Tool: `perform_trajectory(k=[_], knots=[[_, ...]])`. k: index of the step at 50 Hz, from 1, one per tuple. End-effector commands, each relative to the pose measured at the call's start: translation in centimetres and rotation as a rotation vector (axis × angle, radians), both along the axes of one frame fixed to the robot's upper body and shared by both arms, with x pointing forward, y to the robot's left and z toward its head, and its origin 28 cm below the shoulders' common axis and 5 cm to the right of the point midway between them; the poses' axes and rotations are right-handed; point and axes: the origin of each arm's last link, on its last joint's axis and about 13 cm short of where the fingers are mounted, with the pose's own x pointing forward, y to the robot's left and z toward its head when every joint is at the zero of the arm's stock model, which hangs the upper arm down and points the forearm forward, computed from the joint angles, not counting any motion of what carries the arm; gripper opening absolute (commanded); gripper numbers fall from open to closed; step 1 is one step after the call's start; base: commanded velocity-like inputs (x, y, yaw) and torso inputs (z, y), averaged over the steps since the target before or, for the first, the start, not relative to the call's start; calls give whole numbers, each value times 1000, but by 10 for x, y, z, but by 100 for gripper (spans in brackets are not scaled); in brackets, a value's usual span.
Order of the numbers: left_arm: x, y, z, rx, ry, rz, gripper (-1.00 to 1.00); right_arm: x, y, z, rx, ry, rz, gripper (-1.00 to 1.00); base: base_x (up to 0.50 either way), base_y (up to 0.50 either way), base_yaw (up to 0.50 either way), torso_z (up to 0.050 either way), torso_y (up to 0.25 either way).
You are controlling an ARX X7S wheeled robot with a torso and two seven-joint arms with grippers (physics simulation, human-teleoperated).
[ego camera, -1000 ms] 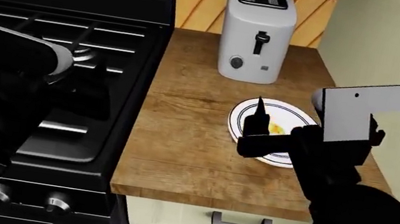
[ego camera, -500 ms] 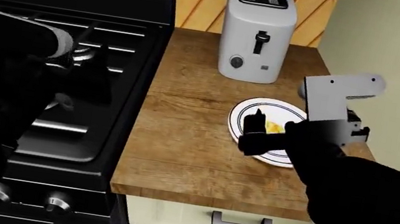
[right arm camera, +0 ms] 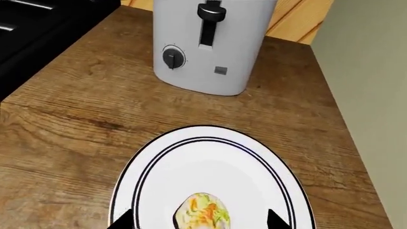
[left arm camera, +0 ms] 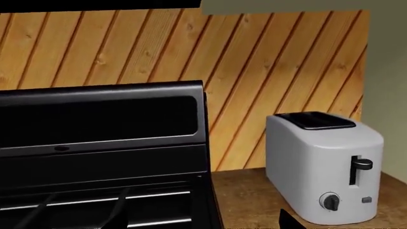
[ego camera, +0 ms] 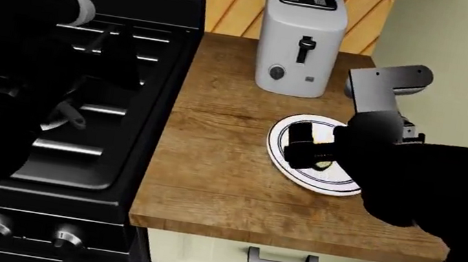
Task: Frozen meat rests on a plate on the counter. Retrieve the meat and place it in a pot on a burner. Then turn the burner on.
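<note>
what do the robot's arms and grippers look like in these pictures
Both arms are bulky and matte black with rounded links. The right arm carries a flat grey metal bracket with small holes near its wrist, and its right gripper has dark, tapered fingers. The left arm has a white-grey rounded band on one link. No cables or printed markings are visible.

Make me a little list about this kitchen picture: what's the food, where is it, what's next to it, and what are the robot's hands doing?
food: small yellowish meat chunk
where: on the white plate, on the wooden counter
nearby: grey toaster behind the plate; black stove beside the counter
right gripper: open, over the plate, fingertips either side of the meat
left gripper: not visible; its arm is above the stove
pot: not in view
</note>
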Motion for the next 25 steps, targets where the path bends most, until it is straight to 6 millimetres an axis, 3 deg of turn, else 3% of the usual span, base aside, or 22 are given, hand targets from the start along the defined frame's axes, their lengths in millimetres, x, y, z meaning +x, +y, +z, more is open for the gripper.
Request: perform_trajectory(k=[1,25], knots=[[5,-1,-2,7,15,0,100,19,-8,-5,-10,31,-23,100,0,0,0,0,0],[4,-1,-2,37,39,1,100,29,-13,-32,18,90,8,100,0,0,0,0,0]])
